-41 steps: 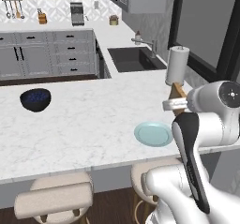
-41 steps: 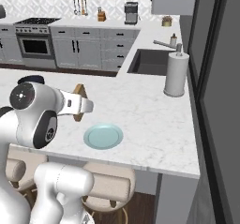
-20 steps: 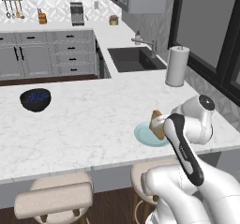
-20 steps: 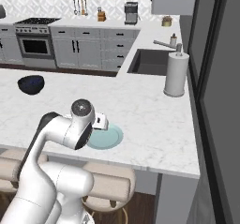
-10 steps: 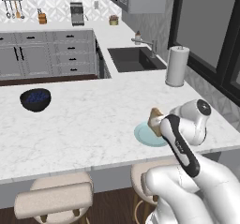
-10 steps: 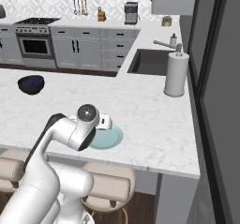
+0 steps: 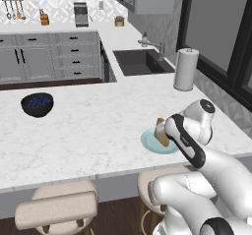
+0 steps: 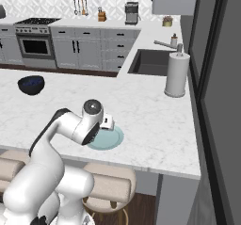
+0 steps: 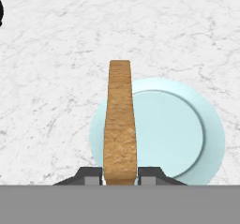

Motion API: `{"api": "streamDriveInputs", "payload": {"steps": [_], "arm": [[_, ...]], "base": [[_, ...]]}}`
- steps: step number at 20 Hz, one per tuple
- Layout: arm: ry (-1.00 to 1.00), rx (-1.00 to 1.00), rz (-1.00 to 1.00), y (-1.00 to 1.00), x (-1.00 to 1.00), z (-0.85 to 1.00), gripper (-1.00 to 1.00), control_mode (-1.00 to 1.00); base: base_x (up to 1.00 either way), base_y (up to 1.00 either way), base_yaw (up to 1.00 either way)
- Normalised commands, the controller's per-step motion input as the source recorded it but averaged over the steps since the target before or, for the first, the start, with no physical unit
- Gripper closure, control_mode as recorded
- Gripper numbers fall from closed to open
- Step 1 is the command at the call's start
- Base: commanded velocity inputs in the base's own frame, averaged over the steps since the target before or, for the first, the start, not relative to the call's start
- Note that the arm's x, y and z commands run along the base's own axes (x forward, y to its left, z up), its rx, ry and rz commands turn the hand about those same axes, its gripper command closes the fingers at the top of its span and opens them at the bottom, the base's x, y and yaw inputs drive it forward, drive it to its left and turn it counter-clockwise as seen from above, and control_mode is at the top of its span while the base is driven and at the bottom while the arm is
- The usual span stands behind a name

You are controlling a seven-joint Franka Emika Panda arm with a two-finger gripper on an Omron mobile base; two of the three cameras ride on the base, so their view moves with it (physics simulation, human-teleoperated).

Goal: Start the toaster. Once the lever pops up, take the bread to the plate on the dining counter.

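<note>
The bread is a tan-brown slice seen edge-on in the hand view, with my gripper shut on it. It hangs over the left part of the pale blue-green plate. From the left base view the bread stands upright over the plate, close to the front edge of the white marble dining counter. In the right base view my arm covers the bread, and the plate shows beside the wrist. Whether the bread touches the plate cannot be told.
A dark blue-black bowl sits at the counter's far left. A paper towel roll stands at the back right near the dark sink. Beige stools stand under the counter's front edge.
The arm has come down from a raised pose and carried the bread low over the plate. In the last half second it moved only slightly.
</note>
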Motion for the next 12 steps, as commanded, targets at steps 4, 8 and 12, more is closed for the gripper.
{"api": "streamDriveInputs", "payload": {"steps": [4, 8, 12], "arm": [[-0.01, 0.0, 0.0, 0.0, 0.06, -0.22, 1.0, -1.0], [0.0, 0.0, 0.0, 0.01, 0.12, -0.32, 1.0, -1.0], [0.0, 0.0, 0.0, 0.0, 0.14, -0.09, 1.0, -1.0]], "base": [[0.0, 0.0, 0.0], [0.0, 0.0, 0.0], [0.0, 0.0, 0.0]]}}
